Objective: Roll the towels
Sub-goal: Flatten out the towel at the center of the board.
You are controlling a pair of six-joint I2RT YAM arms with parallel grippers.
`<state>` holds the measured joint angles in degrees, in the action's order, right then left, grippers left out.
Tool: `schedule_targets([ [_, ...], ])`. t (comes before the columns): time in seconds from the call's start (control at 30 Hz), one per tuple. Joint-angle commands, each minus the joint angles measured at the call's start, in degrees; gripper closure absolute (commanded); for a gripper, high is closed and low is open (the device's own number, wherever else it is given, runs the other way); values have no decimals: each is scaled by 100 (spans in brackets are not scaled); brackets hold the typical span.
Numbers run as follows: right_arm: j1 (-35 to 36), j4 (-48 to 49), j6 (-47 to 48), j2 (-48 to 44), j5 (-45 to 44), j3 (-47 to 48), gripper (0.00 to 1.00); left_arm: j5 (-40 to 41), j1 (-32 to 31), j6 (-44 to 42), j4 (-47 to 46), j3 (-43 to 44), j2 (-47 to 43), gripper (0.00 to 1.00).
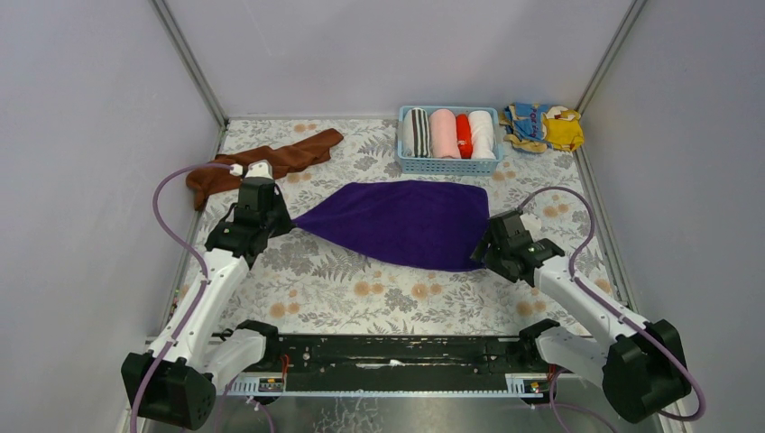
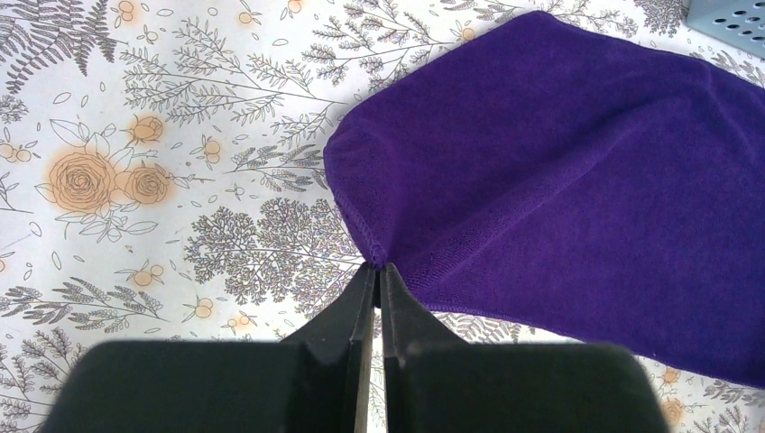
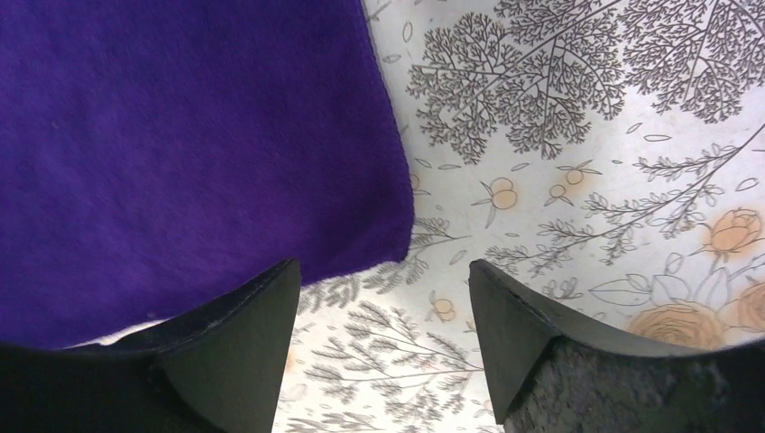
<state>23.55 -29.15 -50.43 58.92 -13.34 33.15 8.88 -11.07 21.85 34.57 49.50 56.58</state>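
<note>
Pinching the left end of the purple towel, the left fingers are pressed together on a gathered bit of hem, and the cloth fans out from their tips. Judgement: this grip anchors that end so the towel can be drawn flat before rolling.

Right fingers stand well apart and empty, straddling the towel's near right corner. One finger is over the cloth edge, the other over bare table. Contact with the cloth cannot be confirmed. Likely intent: take that corner and tension the towel against the left hold.

Purple towel lies mid-table, narrowed to a point toward the left edge and wide toward the right edge. Not rolled yet. Rust-brown towel lies crumpled near the far left corner, untouched. Basket with rolled towels sits at the far edge, right of centre. Patterned cloth lies in the far right corner.
</note>
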Motion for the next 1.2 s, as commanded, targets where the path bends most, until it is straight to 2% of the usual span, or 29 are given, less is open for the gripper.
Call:
schedule_targets([
  [0.0, -23, 147, -1218, 318, -428, 481, 25, -83, 79, 35, -301, -58, -112, 100],
  [0.17, -20, -144, -2130, 732, -624, 560, 33, -113, 104, 32, -310, -76, -145, 100],
  [0.3, -19, -199, -2568, 967, -428, 534, 34, -157, 123, 30, -319, -78, -145, 100],
  [0.5, -17, -51, -2944, 1097, -324, 315, 36, -189, 150, 30, -333, -82, -148, 100],
  [0.87, -20, 170, -3322, 1384, -285, 73, 47, -208, 171, 39, -337, -98, -151, 100],
  [1.0, -17, 335, -3347, 1361, -328, -56, 57, -212, 184, 45, -338, -106, -139, 100],
  [1.17, -31, 357, -3254, 1279, -488, -47, 86, -160, 193, 52, -337, -115, -125, 100],
])
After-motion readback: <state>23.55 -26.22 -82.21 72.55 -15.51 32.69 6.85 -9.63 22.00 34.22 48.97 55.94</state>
